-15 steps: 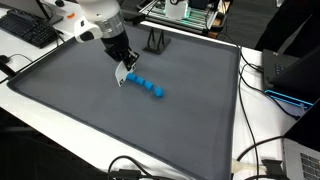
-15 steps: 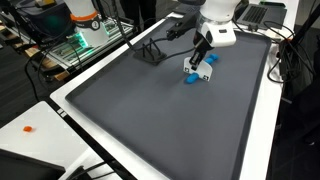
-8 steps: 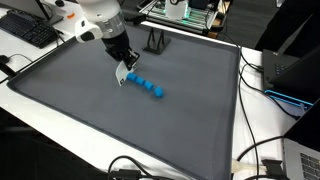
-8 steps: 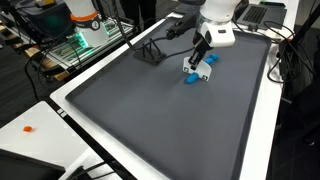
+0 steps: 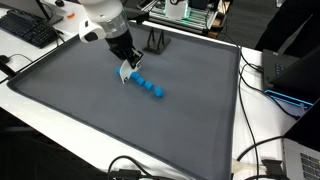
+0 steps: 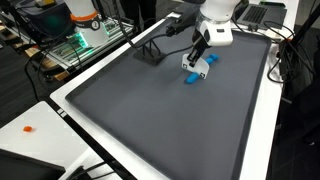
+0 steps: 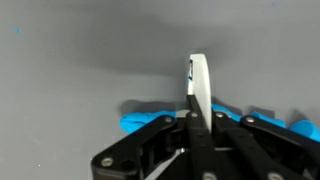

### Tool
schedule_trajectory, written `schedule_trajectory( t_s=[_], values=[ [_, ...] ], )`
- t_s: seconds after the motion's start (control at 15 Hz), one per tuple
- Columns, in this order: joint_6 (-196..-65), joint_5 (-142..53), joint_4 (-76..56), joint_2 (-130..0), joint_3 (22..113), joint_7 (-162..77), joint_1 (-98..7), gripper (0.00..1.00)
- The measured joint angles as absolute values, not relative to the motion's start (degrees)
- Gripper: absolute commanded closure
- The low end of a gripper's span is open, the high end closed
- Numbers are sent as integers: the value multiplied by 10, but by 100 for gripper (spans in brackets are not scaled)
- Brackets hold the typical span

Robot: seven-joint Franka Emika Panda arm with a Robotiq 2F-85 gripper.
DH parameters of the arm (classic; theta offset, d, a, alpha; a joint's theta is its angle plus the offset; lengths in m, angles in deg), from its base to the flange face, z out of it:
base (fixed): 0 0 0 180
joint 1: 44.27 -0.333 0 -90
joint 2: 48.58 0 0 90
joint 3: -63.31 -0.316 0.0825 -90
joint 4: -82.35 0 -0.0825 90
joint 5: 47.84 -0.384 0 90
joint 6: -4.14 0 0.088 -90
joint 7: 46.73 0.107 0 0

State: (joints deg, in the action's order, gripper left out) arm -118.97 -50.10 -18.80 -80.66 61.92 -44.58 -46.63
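My gripper (image 5: pixel 125 66) (image 6: pixel 198 60) hangs low over the grey mat (image 5: pixel 90 110), shut on a thin white flat piece (image 5: pixel 124 73) (image 6: pixel 201 68). In the wrist view that white piece (image 7: pixel 197 82) stands on edge between the closed fingers of the gripper (image 7: pixel 192 120). A short row of small blue pieces (image 5: pixel 148 86) lies on the mat and runs away from the white piece's lower edge. In the wrist view the blue pieces (image 7: pixel 143 120) lie just under the fingers. I cannot tell whether the white piece touches them.
A black wire stand (image 5: pixel 155 42) (image 6: pixel 148 50) sits at the mat's far edge close to the arm. A keyboard (image 5: pixel 28 30) lies beyond the mat's white border. Cables (image 5: pixel 262 150) trail along one side. A small orange item (image 6: pixel 28 128) rests on the white table.
The gripper with the white piece has shifted slightly along the mat, a little closer to the blue row. The blue pieces look unmoved.
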Motion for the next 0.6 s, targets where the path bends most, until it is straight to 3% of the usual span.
schedule_trajectory(
  t_s=[0.6],
  values=[
    [-1185, -503, -201, -779, 620, -429, -466, 99]
  ],
)
